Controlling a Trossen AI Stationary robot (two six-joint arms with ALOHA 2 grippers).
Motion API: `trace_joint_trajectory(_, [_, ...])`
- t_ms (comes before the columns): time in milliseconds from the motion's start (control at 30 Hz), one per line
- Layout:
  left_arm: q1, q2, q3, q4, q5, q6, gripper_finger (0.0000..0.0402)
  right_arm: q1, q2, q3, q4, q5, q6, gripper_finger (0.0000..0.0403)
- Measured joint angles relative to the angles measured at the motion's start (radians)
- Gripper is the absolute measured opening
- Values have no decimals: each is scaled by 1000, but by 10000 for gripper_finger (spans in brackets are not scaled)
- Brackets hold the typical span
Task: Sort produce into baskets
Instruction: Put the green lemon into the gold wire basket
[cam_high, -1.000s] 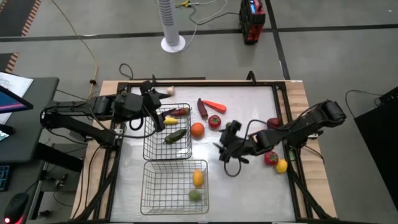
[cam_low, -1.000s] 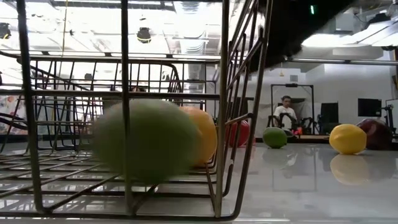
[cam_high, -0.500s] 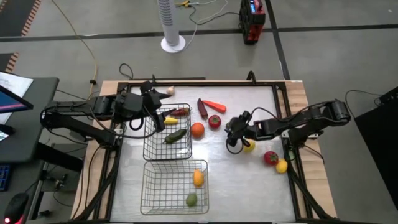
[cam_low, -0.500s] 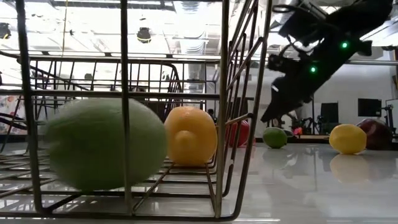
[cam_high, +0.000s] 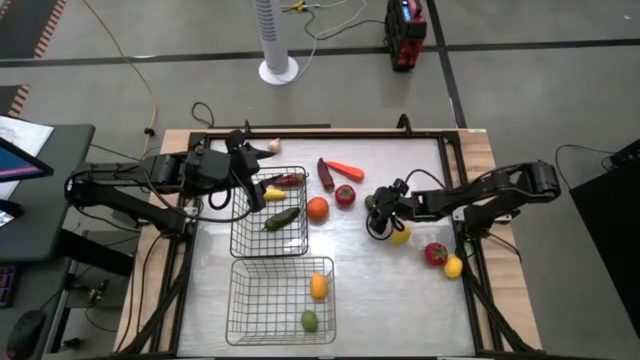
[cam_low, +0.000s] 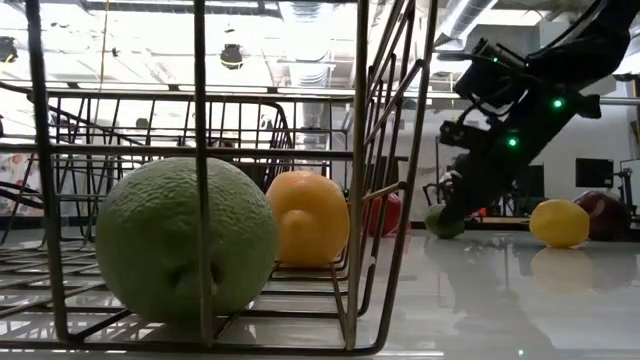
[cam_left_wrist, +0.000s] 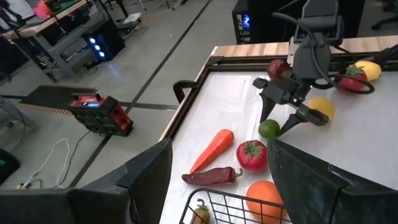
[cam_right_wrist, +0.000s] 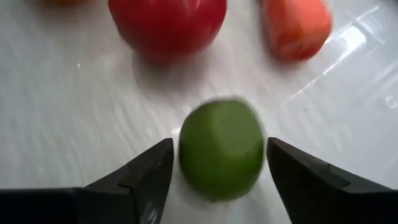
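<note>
Grey and glossy, the table (cam_high: 400, 300) carries two wire baskets (cam_high: 270, 215) on its left half: the far one holds a chilli, a cucumber and a yellow piece, and the near basket (cam_high: 280, 298) holds an orange fruit (cam_high: 318, 286) and a green fruit (cam_high: 310, 320). Loose produce lies between and to the right: a carrot (cam_high: 346, 169), an eggplant (cam_high: 326, 173), a tomato (cam_high: 345, 195), an orange (cam_high: 317, 208), and toward the right edge a red fruit (cam_high: 435, 253) and two yellow ones. The left gripper (cam_left_wrist: 217, 186) hangs over the far basket's back edge with its fingers spread wide and nothing between them. The right gripper (cam_high: 378, 208) is low over the table beside the tomato, its fingers apart on either side of a small lime (cam_right_wrist: 221, 148); whether they touch it yet is hard to say, since the wrist view is smeared. The risk lies there: the lime is round and the table slick, so an off-centre squeeze could pop it out and roll it into the tomato or carrot just beyond. Fingertips riding this low could also scrape the table.
</note>
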Motion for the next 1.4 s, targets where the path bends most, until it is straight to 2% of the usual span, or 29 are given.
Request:
trace_joint_trajectory(267, [0,0,0,-3,-1,0,249,2,72,5,44,-5,7,207])
trace_joint_trajectory(533, [0,0,0,-3,-1,2,249,43,-25,90,-59,-22,-9,212])
trace_joint_trajectory(700, [0,0,0,-3,-1,6,249,130,-83,182,-87,-12,-42,210])
trace_joint_trajectory(867, [0,0,0,-3,-10,6,249,232,-80,287,-96,24,-62,211])
trace_joint_trajectory(1033, [0,0,0,-3,-21,7,249,324,-11,387,-25,25,-97,211])
trace_joint_trajectory(1233, [0,0,0,-3,-35,7,249,408,138,509,56,23,-155,211])
trace_joint_trajectory(1400, [0,0,-1,-2,-51,23,249,438,271,641,52,-87,-181,212])
